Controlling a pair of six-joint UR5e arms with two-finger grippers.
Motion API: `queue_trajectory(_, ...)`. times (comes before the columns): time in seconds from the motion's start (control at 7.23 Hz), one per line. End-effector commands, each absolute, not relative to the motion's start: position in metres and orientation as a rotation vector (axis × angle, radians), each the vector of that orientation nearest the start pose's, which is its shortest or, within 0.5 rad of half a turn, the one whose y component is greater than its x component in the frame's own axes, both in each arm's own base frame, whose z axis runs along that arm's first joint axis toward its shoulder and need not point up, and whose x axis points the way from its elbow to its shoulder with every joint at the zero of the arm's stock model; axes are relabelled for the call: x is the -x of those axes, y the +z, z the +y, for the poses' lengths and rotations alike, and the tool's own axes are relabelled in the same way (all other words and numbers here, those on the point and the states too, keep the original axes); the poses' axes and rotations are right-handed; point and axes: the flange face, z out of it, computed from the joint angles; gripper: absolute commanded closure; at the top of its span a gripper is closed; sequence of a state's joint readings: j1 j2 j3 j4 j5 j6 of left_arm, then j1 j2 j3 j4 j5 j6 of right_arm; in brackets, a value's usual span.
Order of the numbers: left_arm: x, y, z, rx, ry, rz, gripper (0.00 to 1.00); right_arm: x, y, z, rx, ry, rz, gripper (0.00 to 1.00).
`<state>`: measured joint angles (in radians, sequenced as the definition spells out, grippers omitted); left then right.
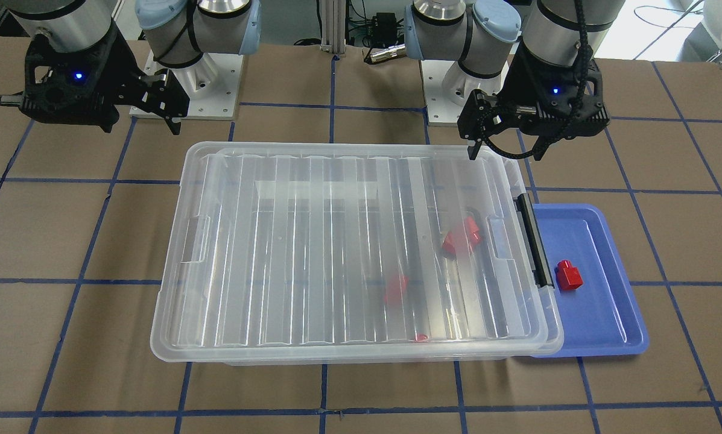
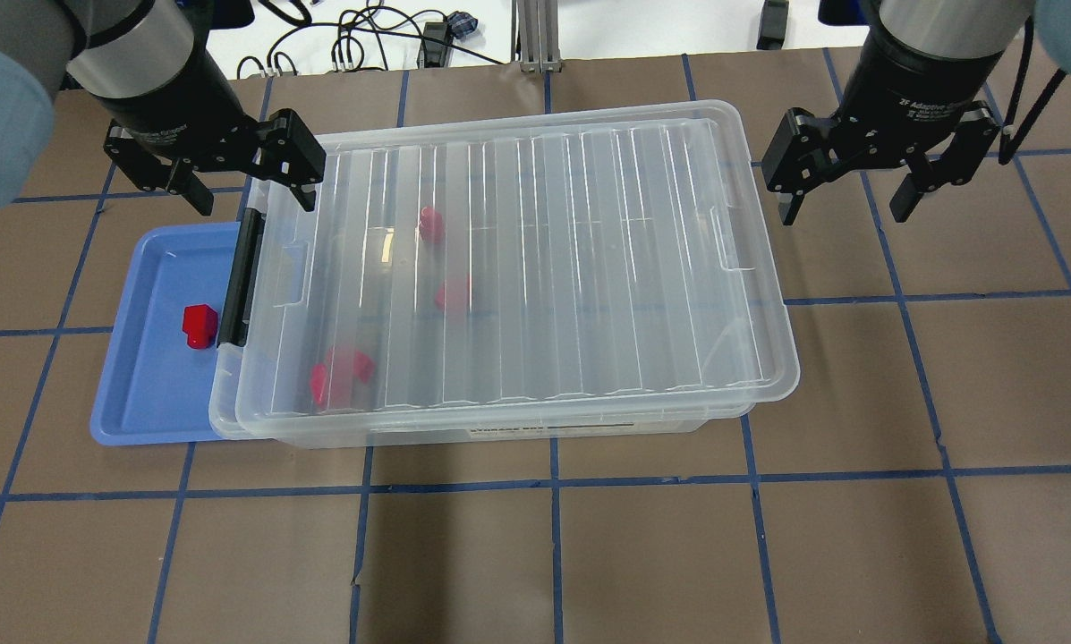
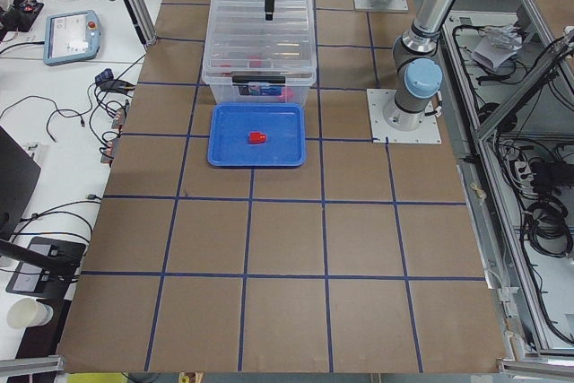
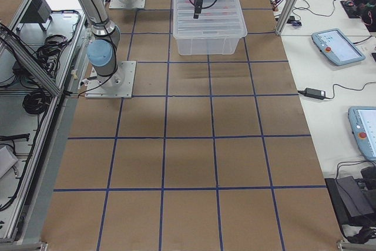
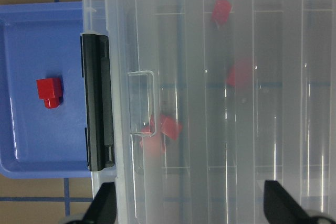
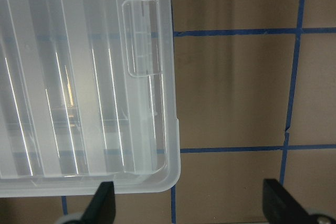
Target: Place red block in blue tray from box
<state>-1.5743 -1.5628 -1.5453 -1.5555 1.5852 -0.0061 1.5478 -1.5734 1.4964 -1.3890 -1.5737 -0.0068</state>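
Observation:
The box [image 2: 544,268] is a clear bin with its ribbed lid [image 1: 336,253] lying on top, slightly askew, and a black latch bar [image 2: 240,277] at the tray end. Red blocks show blurred through the lid [image 2: 430,224] [image 2: 454,293] [image 2: 338,374]. One red block [image 2: 199,324] lies in the blue tray [image 2: 141,394], also in the left wrist view [image 5: 49,92]. My left gripper [image 2: 249,183] is open and empty above the latch end. My right gripper [image 2: 844,201] is open and empty above the table just past the box's other end.
The blue tray [image 1: 608,313] sits tight against the latch end, partly under the box's rim. The brown table [image 2: 589,555] has a blue tape grid. The arm bases [image 1: 192,90] stand behind the box.

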Motion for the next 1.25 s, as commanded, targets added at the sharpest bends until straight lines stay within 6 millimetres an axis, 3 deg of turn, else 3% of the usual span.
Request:
queue_trajectory(0.0, 0.1342, 0.5023, -0.4913, 0.005, -0.065, 3.127, 0.0, -0.1213, 0.5083, -0.4816, -0.023, 0.162, 3.145, 0.0)
queue_trajectory(1.11, 0.1384, 0.5069, -0.4881, 0.019, -0.089, 3.147, 0.0, -0.1204, 0.5066, -0.4832, -0.03, 0.16, 3.154, 0.0)
